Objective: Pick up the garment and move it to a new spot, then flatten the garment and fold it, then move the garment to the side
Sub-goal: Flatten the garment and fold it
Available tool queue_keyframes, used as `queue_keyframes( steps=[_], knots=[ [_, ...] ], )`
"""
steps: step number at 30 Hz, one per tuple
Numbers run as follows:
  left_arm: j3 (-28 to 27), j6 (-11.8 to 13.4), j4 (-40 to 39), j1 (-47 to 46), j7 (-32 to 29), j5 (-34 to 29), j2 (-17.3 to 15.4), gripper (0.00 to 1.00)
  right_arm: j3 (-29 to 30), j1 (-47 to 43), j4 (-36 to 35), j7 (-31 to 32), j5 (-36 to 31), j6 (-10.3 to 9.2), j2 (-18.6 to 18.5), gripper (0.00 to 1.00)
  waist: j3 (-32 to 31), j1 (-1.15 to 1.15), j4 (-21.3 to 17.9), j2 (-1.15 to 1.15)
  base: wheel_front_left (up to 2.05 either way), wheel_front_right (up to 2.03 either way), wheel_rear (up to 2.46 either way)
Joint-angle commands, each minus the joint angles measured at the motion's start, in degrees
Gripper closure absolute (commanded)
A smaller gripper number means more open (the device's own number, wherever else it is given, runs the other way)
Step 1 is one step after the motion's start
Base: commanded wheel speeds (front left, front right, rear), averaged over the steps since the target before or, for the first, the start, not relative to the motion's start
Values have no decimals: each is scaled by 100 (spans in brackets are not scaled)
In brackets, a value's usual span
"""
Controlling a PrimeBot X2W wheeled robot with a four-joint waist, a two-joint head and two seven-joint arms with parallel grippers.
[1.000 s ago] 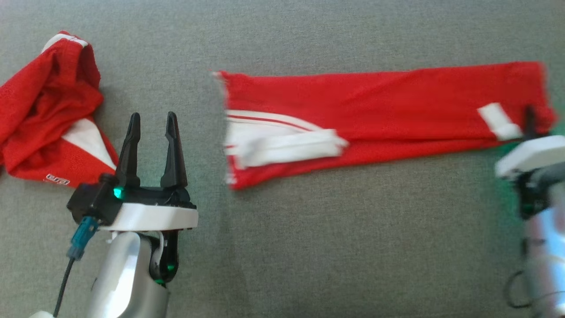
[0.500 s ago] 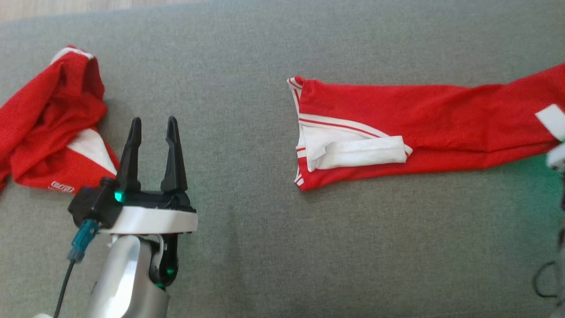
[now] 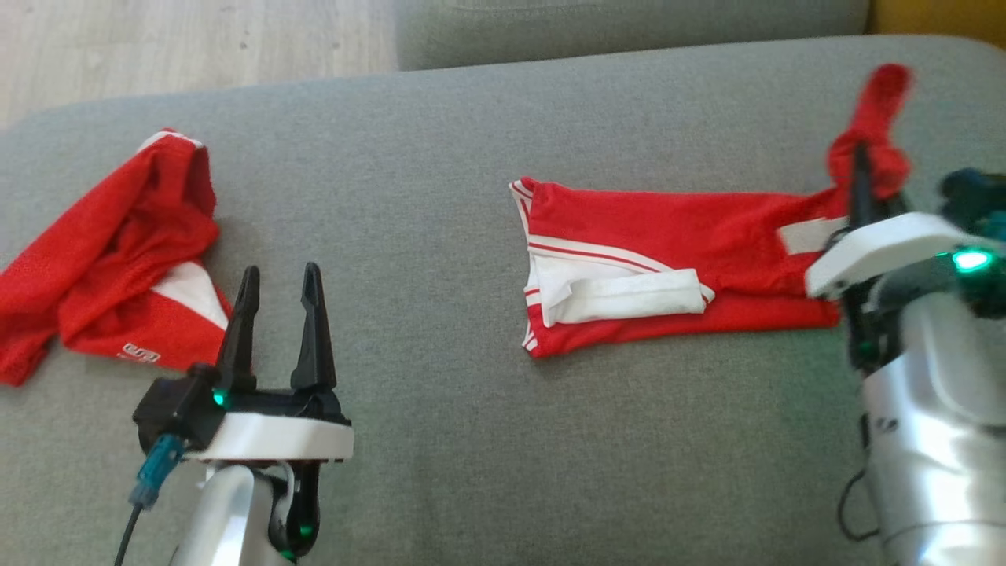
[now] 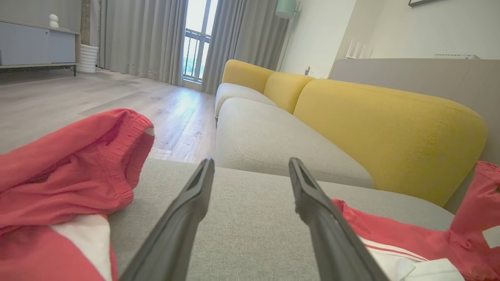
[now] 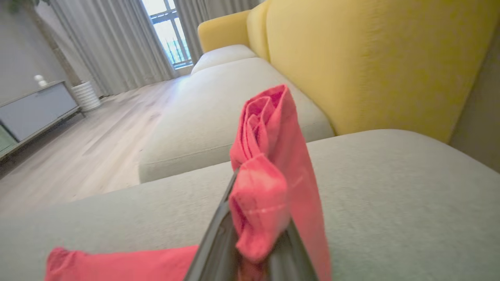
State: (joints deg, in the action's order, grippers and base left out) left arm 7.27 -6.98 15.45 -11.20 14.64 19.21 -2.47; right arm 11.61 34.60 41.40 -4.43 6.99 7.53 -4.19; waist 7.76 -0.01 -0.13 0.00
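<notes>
The garment (image 3: 668, 236) is long and red with white stripes, and lies stretched across the grey seat cushion (image 3: 440, 157). My right gripper (image 3: 863, 169) is shut on its right end, which stands bunched up above the cushion. In the right wrist view that red bunch (image 5: 269, 156) rises from between my right gripper's (image 5: 256, 230) dark fingers. My left gripper (image 3: 280, 287) is open and holds nothing at the lower left, well apart from the garment's striped left end. The left wrist view has my left gripper (image 4: 252, 166) low over the cushion, with the garment (image 4: 390, 238) on its right.
A second red garment (image 3: 118, 251), crumpled, lies at the cushion's left end beside my left gripper; it also fills the left of the left wrist view (image 4: 70, 168). Wooden floor (image 3: 196, 47) lies beyond the cushion's far edge. Another grey seat (image 4: 273, 144) and yellow backrests (image 4: 390, 128) adjoin.
My right gripper first dragged the garment to the right, then lifted its right end and brought it back leftward, so the cloth lies shorter. The head camera has tilted up. My left gripper stayed open.
</notes>
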Motion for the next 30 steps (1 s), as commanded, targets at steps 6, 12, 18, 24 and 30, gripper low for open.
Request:
queue_keyframes(
  steps=[6, 12, 18, 24, 30],
  knots=[
    [-110, 56, -184, -44, 36, 78, -41, 0, -1726, -322, -626, 225, 1344, -4, 128, 100, -84, 1, 223, 0, 0, 0, 0],
    [-66, 69, -184, -63, 36, 96, -41, 0, -2696, -434, -640, 157, 1995, -4, 130, 100, -35, 1, 365, 0, 0, 0, 0],
    [-20, 90, -190, -111, 36, 146, -41, 0, -3475, -356, -416, 26, 2480, -4, 130, 100, 57, 1, 526, 0, 0, 0, 0],
    [-7, 106, -161, -122, 36, 160, -41, 0, -4080, -359, -127, -113, 3027, -4, 131, 100, 99, 1, 617, 0, 0, 0, 0],
    [-49, 116, -145, -121, 36, 146, -41, 0, -4645, -245, -109, -395, 3757, -4, 131, 0, 103, 1, 570, 0, 0, 0, 0]
  ],
)
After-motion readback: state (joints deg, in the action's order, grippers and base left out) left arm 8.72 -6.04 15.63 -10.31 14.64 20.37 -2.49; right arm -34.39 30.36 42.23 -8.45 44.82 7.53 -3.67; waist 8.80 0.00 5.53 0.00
